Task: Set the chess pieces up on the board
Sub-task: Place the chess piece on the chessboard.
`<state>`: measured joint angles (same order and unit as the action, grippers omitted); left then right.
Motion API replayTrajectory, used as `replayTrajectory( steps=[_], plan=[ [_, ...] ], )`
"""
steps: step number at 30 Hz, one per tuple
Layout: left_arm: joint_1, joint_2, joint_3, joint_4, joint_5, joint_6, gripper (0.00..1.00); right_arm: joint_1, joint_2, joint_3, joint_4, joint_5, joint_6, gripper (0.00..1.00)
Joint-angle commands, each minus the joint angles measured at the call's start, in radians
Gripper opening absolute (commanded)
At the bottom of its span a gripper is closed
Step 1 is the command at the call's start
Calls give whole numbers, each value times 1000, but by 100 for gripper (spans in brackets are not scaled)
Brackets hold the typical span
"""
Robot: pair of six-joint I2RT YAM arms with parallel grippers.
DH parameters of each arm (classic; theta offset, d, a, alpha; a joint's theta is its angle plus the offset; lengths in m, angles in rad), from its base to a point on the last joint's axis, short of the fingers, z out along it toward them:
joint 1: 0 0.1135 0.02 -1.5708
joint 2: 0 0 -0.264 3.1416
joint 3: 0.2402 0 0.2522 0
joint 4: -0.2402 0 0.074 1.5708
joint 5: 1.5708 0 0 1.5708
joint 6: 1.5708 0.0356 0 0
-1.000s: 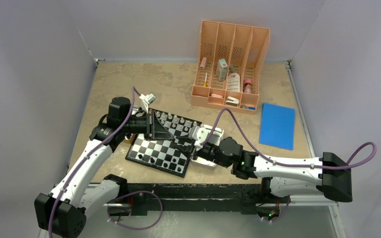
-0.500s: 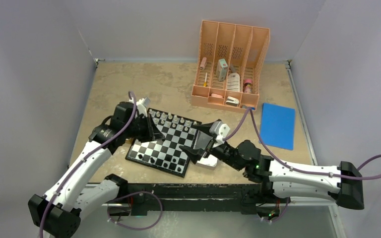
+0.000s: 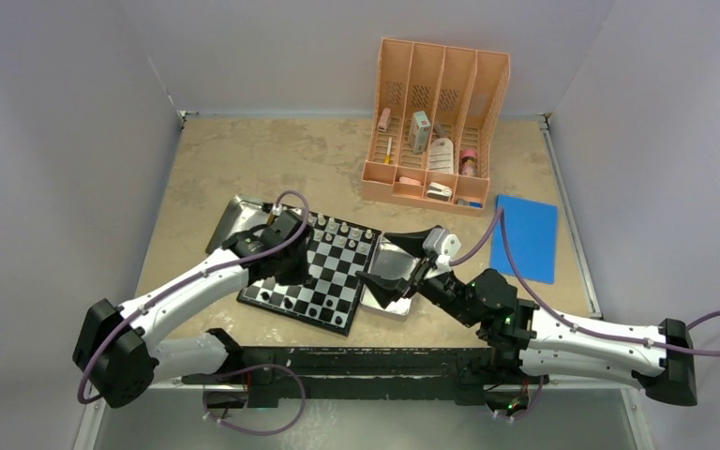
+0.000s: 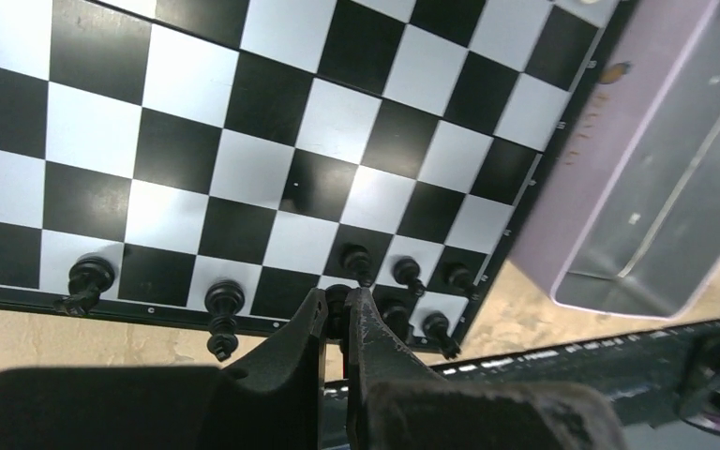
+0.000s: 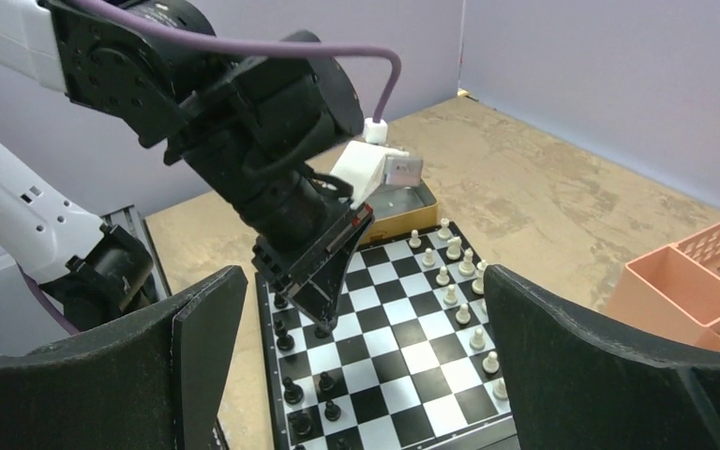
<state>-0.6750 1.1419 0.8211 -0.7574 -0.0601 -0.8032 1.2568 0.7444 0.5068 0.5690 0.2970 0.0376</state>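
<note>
Left wrist view showed left tool [image 4: 337,306] clamped on a black piece [image 4: 336,295]; lowering risked toppling crowded neighbours [image 4: 394,317]. Right tool [image 3: 389,260] gaped wide.

Tan table [image 3: 272,155], checkered board [image 3: 328,277], left silver tray [image 3: 232,217], right silver tray [image 3: 395,264], peach organizer [image 3: 412,195], blue mat [image 3: 524,237]

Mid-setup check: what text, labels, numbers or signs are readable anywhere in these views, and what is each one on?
No text reads clearly in any view.
board rim: tiny pale marks, too small to read.
tray side wall: faint orange print, blurred.
Items in the peach organizer: labels too small to read.
</note>
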Motion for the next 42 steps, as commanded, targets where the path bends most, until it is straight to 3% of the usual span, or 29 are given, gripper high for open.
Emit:
replayTrajectory(
  steps=[1,27,32,42],
  plan=[
    [-59,46,2,0,-127,-67,0,4,-44,12,2,27,2,99],
    [-86,208,-45,96,-156,-70,1,5,-41,19,-5,42,-10,99],
    [-88,210,-42,91,-165,-68,9,4,-36,20,-9,48,-10,99],
    [-94,234,-18,66,-160,-67,13,4,-31,17,-12,54,-13,99]
  ],
)
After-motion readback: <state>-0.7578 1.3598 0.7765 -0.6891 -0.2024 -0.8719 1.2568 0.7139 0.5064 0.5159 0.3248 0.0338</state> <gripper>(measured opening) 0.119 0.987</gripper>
